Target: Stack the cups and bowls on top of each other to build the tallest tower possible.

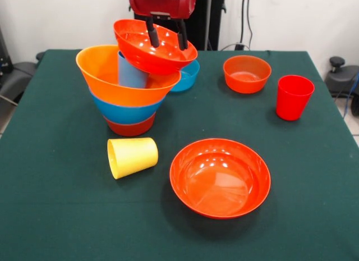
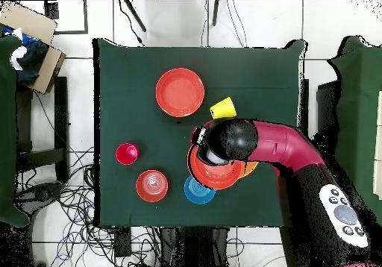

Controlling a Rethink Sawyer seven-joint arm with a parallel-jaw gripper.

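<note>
The tower stands at the left of the front view: a small red-orange bowl [image 1: 132,128] at the bottom, a blue bowl [image 1: 124,111] in it, then the huge orange bowl [image 1: 112,76]. A light blue cup [image 1: 130,73] stands inside the orange bowl. A wide red-orange bowl [image 1: 154,47] [image 2: 213,173] rests tilted on the cup and the orange rim. My gripper [image 1: 167,36] is over it, open, with both fingers [image 1: 152,34] reaching down inside this top bowl. In the overhead view the arm [image 2: 276,146] hides the gripper and most of the tower.
A yellow cup [image 1: 132,156] [image 2: 222,108] lies on its side in front of the tower. Another wide red-orange bowl [image 1: 220,177] [image 2: 180,92], a small red-orange bowl [image 1: 247,74] [image 2: 151,186], a red cup [image 1: 294,97] [image 2: 127,154] and a small blue bowl [image 1: 188,76] [image 2: 199,190] stand on the green table [image 1: 56,205].
</note>
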